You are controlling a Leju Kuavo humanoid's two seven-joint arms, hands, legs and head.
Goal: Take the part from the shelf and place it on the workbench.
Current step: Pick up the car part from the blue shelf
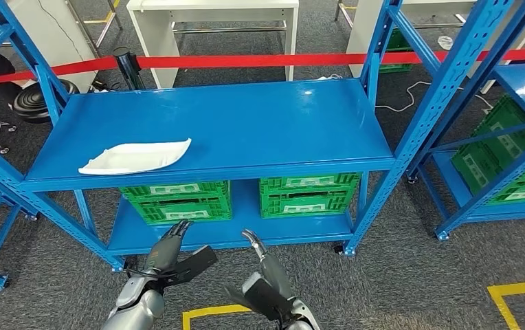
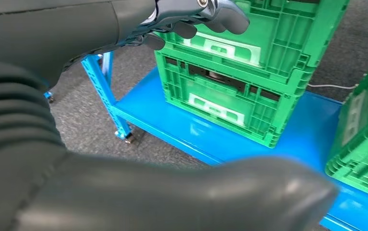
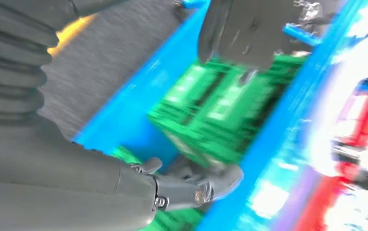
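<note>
The part (image 1: 136, 156) is a flat white curved piece lying on the left of the blue shelf's top deck (image 1: 246, 124). Both hands hang low in front of the shelf, well below and nearer than the part. My left hand (image 1: 170, 254) has its fingers stretched out and thumb apart, holding nothing. In the left wrist view its fingers (image 2: 191, 19) reach toward stacked green crates (image 2: 240, 82). My right hand (image 1: 263, 275) is also empty, fingers slightly bent. The right wrist view is blurred; its fingers (image 3: 191, 185) and thumb (image 3: 240, 33) stand apart.
Green crates (image 1: 176, 201) (image 1: 308, 194) stand on the lower deck. A red barrier tape (image 1: 246, 60) runs behind the shelf, with a white table (image 1: 211, 20) beyond. Another blue rack with green crates (image 1: 507, 151) stands at the right. Yellow tape (image 1: 521, 292) marks the carpet.
</note>
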